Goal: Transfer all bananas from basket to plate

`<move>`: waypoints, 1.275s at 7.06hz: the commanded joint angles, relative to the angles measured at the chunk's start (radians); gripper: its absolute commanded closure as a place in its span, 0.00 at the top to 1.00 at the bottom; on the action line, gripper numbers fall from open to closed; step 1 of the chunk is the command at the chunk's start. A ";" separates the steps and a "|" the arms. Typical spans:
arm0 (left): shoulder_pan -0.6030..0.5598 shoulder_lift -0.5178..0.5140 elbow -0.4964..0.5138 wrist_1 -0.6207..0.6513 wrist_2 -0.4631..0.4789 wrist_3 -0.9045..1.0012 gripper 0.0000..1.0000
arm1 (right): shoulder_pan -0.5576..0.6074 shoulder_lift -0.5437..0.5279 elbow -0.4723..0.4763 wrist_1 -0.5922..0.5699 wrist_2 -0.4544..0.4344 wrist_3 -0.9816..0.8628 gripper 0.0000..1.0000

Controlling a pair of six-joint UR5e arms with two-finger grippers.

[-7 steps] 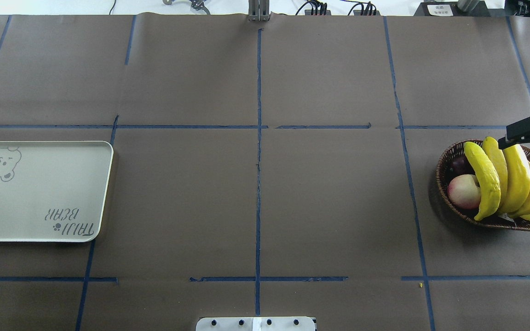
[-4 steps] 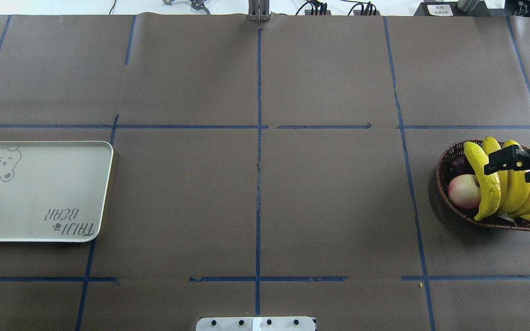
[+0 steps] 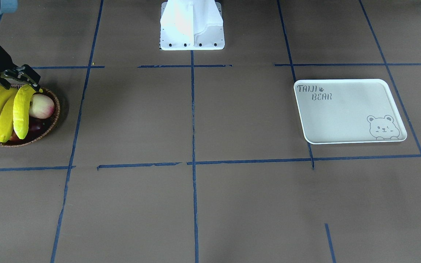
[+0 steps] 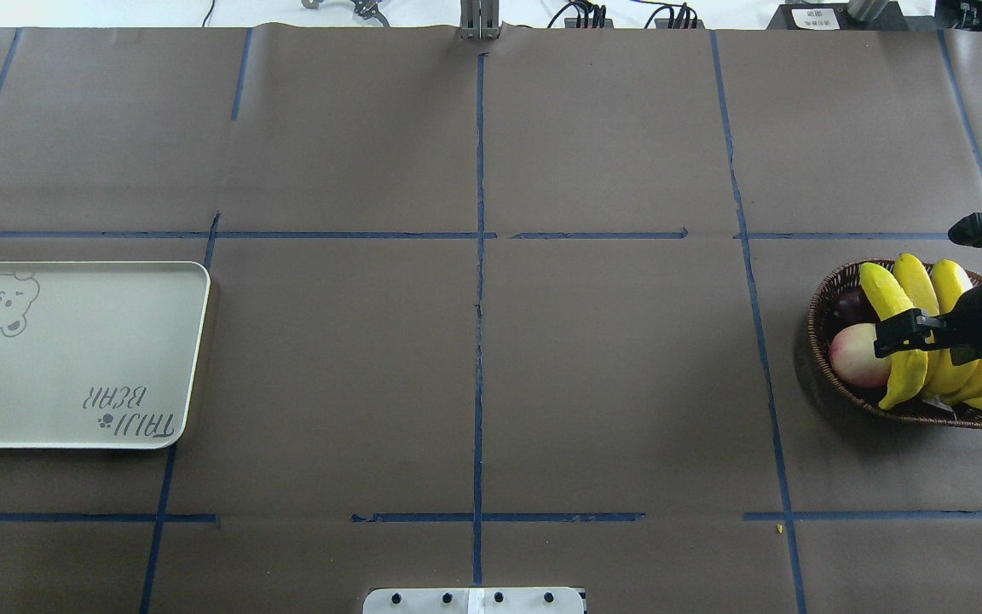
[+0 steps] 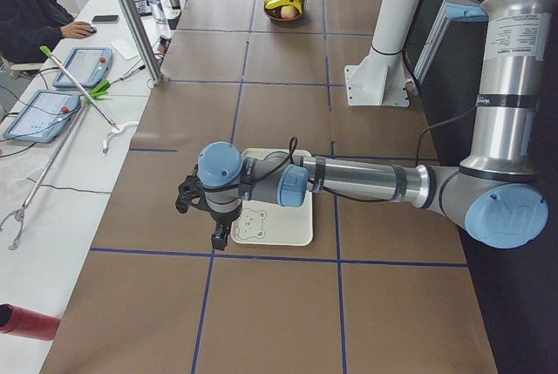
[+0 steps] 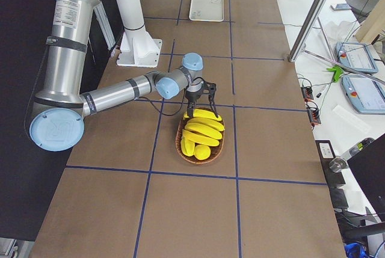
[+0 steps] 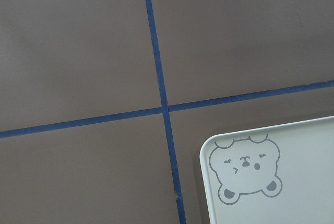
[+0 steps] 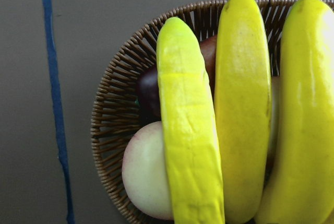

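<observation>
Right gripper (image 4: 904, 334): jaws apart, empty, over the outermost banana (image 4: 883, 294) in the basket (image 4: 817, 328). Best straddled mid-length, clear of the pink-cream fruit (image 4: 853, 358) alongside, then closed. Left gripper (image 5: 200, 217): open.

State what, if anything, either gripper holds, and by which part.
Nothing is held. The right gripper hangs open above the bananas in the basket; the left gripper, by the plate, looks empty.

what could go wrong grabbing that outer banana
The bananas lie packed side by side in the basket, so the right gripper, open above the outermost one, may pinch or drag a neighbour. The pale fruit sits against that banana and might roll when it lifts. The plate sits far off on the left side, within the left gripper's reach.
</observation>
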 commanded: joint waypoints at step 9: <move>0.001 -0.009 0.016 0.001 -0.047 -0.002 1.00 | 0.045 -0.022 0.067 0.004 -0.071 -0.002 0.02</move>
